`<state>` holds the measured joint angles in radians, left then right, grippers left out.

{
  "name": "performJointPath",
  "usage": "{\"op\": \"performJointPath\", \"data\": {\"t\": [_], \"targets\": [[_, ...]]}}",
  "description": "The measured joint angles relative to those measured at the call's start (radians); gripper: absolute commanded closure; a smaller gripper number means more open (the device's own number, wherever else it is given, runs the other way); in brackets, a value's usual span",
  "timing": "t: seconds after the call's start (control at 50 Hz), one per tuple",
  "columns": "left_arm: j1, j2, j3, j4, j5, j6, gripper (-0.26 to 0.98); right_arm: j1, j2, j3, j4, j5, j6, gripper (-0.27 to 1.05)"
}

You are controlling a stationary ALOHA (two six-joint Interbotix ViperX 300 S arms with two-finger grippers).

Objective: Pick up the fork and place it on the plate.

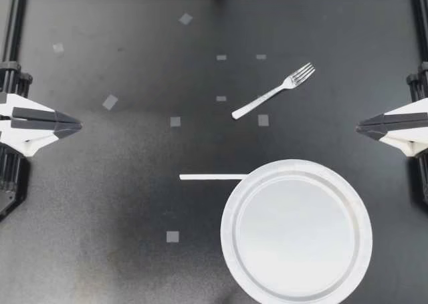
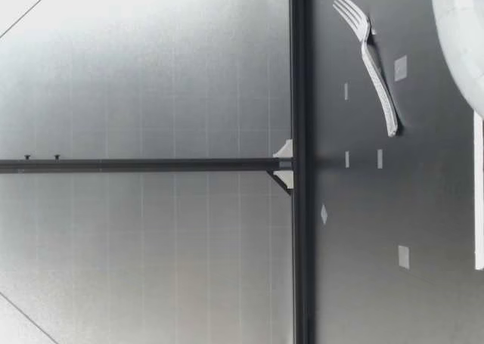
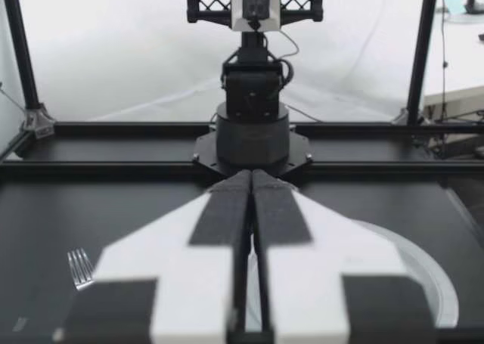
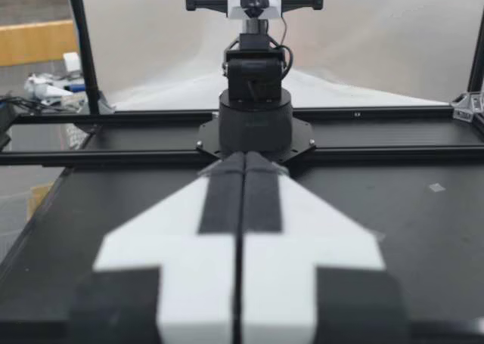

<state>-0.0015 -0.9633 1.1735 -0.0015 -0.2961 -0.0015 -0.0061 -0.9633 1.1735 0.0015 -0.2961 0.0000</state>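
**A:** Where's the fork (image 1: 274, 91)?

**B:** Flat on the table, right of centre, on the far side of the plate (image 1: 227, 232) and clear of it. Tines point far-right.

**A:** The claws?

**B:** My left gripper (image 1: 73, 125) and my right gripper (image 1: 361, 128) are both clenched on nothing, at the table's side edges.

**A:** So?

**B:** I'd use the right, since it's nearer. Open it, turn the fingers across the handle, then pinch mid-handle, low.
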Motion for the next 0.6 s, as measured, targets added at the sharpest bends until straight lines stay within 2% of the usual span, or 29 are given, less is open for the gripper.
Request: {"op": "performJointPath", "data": {"t": [0.06,0.16,0.28,0.34,0.42,0.48,0.6], "targets": [[-0.003,-0.014,0.012,-0.008,-0.003,-0.005,0.73,0.0,-0.002,0.009,0.0,0.0,0.002,0.87],[-0.011,-0.041,0.021,-0.031,0.003,-0.006,0.78,-0.003,-0.021,0.031,0.005,0.003,0.005,0.88],[-0.011,-0.048,0.021,-0.104,0.054,-0.006,0.78,-0.023,-0.052,0.04,0.046,0.005,0.012,0.88],[-0.005,-0.044,0.012,-0.166,0.12,-0.008,0.78,-0.051,-0.061,0.038,0.072,0.023,0.014,0.88],[0.043,-0.034,-0.011,-0.264,0.245,-0.011,0.78,-0.115,-0.063,0.014,0.091,0.097,0.012,0.88],[0.078,-0.023,-0.029,-0.321,0.344,-0.011,0.78,-0.195,-0.057,-0.041,0.094,0.213,0.011,0.88],[0.127,-0.003,-0.055,-0.367,0.482,-0.012,0.78,-0.35,-0.025,-0.167,0.066,0.437,-0.014,0.88]]}}
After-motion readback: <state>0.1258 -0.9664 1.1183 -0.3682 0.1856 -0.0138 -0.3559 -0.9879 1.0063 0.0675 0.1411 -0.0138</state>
